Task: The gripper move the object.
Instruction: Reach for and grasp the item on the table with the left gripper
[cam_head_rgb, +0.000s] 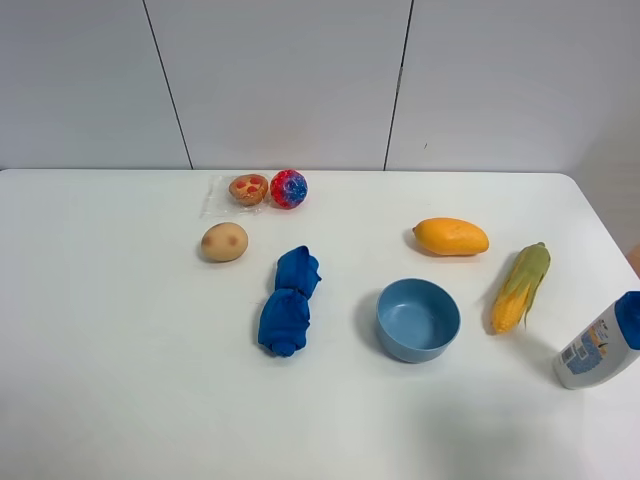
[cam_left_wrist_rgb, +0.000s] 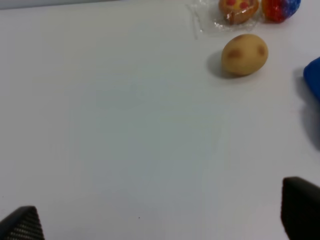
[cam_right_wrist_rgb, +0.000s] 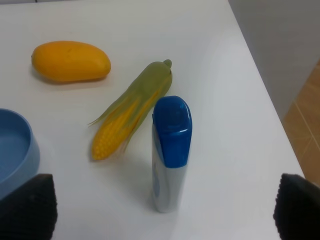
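Observation:
The pastry (cam_head_rgb: 249, 188), round and tan with red spots in a clear wrapper, lies at the back of the white table (cam_head_rgb: 120, 330), touching the left side of a red-blue ball (cam_head_rgb: 289, 188). It also shows in the left wrist view (cam_left_wrist_rgb: 238, 9), cut off by the frame edge. Neither arm appears in the exterior high view. My left gripper (cam_left_wrist_rgb: 160, 222) is open and empty, high over bare table, well short of the pastry. My right gripper (cam_right_wrist_rgb: 162, 222) is open and empty, with a blue-capped white bottle (cam_right_wrist_rgb: 170, 155) standing just ahead between its fingertips.
A plain potato (cam_head_rgb: 224, 242) sits just in front of the pastry. A crumpled blue cloth (cam_head_rgb: 288, 302) lies mid-table, with a blue bowl (cam_head_rgb: 418, 319) to its right. A mango (cam_head_rgb: 451, 237), a corn cob (cam_head_rgb: 521, 287) and the bottle (cam_head_rgb: 600, 342) are at the right.

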